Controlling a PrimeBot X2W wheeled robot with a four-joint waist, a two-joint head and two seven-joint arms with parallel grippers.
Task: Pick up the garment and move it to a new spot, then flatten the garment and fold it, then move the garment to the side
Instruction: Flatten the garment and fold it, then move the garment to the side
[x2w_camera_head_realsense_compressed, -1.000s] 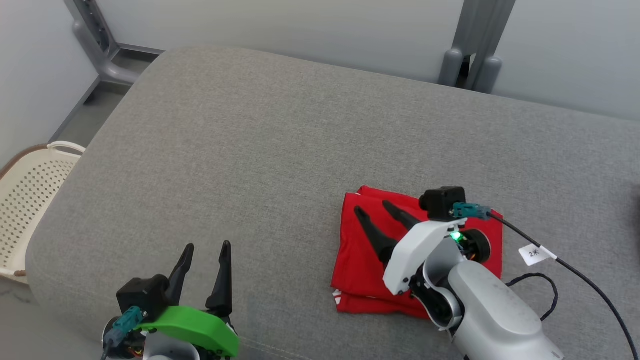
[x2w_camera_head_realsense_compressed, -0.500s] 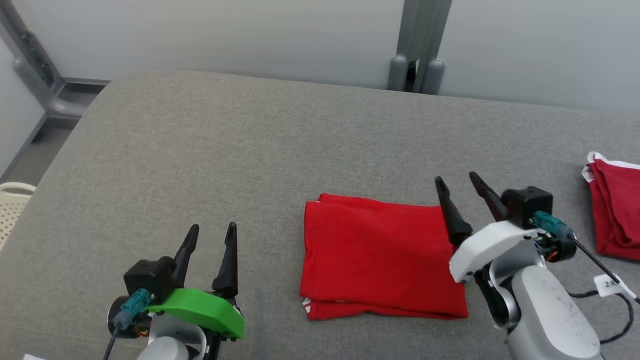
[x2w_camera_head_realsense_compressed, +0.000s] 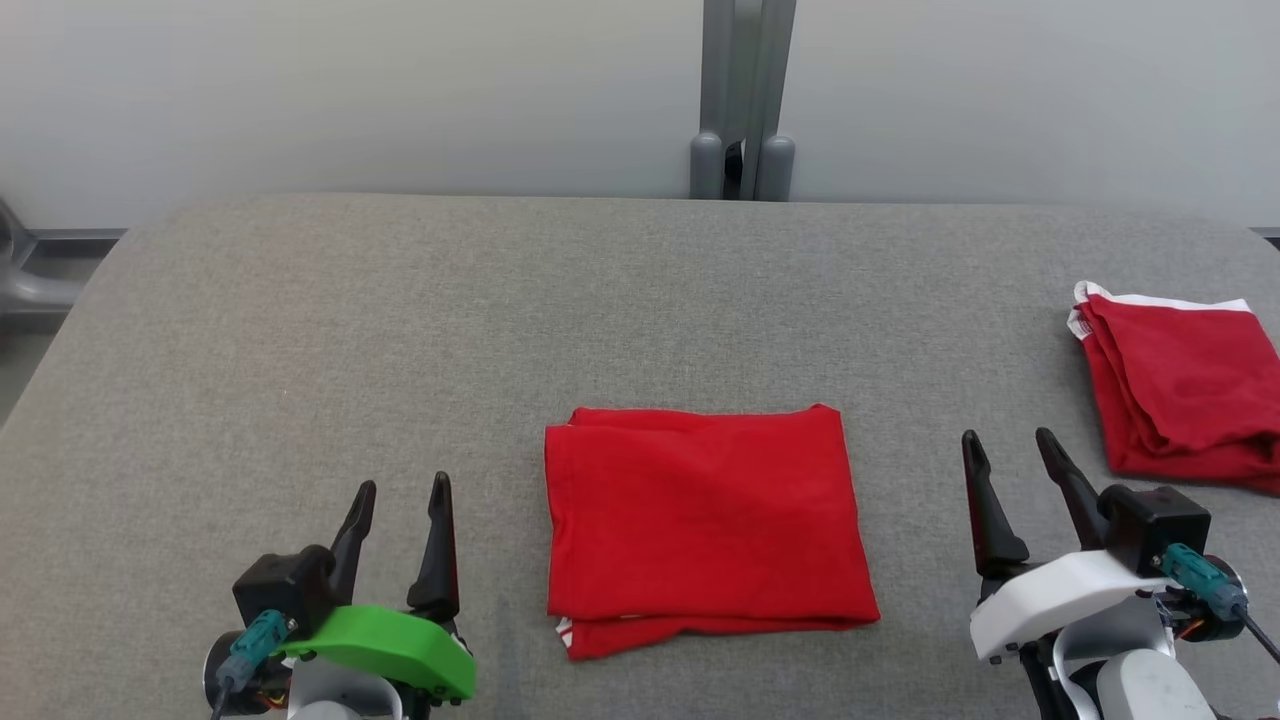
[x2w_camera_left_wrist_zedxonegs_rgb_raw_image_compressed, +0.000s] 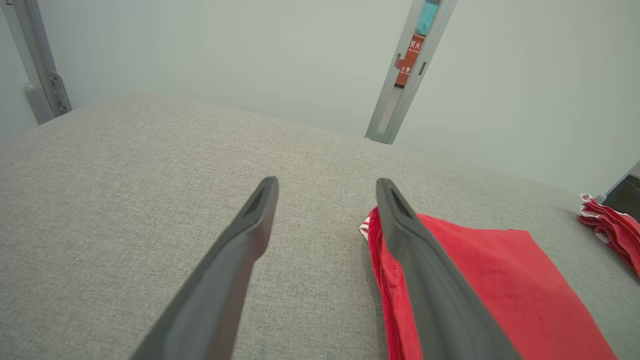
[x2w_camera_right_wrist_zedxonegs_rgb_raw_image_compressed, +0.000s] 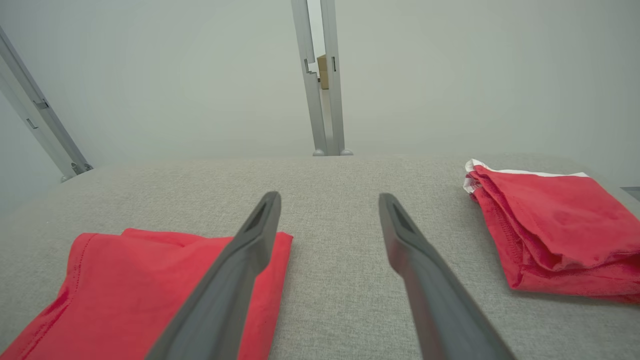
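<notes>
Grey cushion (x2w_camera_head_realsense_compressed: 400, 330); right claw (x2w_camera_head_realsense_compressed: 1005, 437), earlier over the folded red garment (x2w_camera_head_realsense_compressed: 700, 520), now beside it, released; left claw (x2w_camera_head_realsense_compressed: 403, 483) likewise released

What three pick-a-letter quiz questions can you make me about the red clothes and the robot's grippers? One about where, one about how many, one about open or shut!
1. Where does the folded red garment lie?
A. Between the left gripper and the right gripper
B. In a basket
C. On the floor

2. How many red garments lie on the grey surface?
A. One
B. Two
C. Four

3. How is the right gripper?
A. Shut on cloth
B. Open, holding nothing
C. Shut, empty

Answers:
1 A: the head view shows it on the surface with one gripper to each side.
2 B: the other red garment lies at the far right.
3 B: its fingers stand apart with only grey surface between them.
</notes>
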